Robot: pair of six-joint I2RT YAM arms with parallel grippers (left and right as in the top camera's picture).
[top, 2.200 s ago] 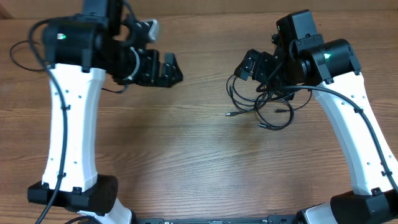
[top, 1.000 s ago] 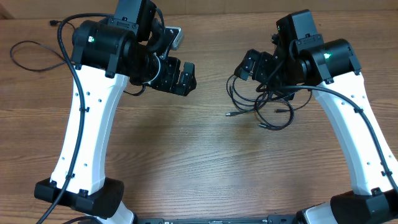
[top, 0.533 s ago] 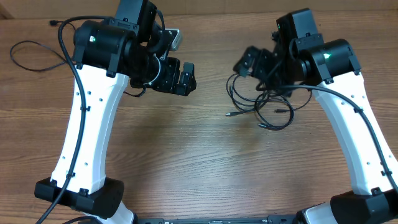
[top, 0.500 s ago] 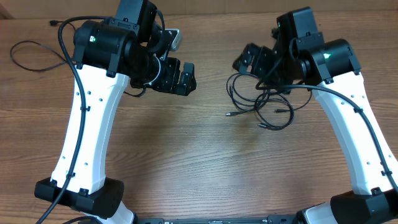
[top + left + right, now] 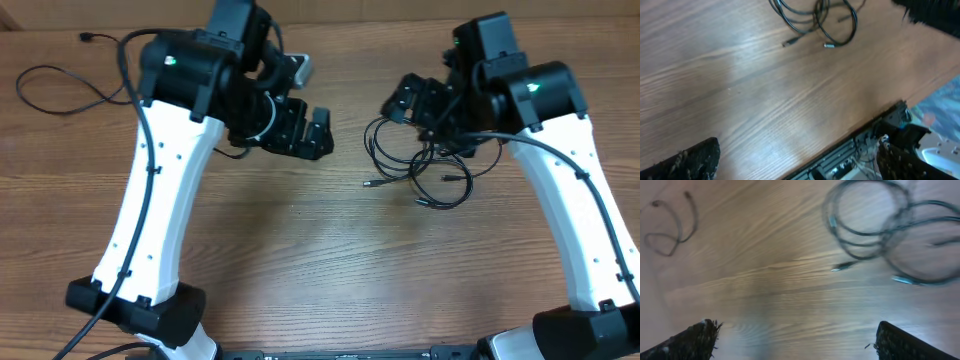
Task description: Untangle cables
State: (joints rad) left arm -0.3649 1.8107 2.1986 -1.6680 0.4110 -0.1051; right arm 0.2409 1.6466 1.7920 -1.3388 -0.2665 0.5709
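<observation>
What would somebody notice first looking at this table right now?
A tangle of thin black cables on the right half of the wooden table stands out first, loops overlapping and small plug ends sticking out. The right hand hangs open by its far edge, and the left hand, also open, is near the middle. A lone black cable lies apart at the far left.

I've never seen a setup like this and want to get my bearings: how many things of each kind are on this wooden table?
Robot arms: 2, the left arm and the right arm
tangle of thin black cables: 1 (how many cords are in it cannot be told)
loose black cable lying apart: 1
Total: 4
</observation>
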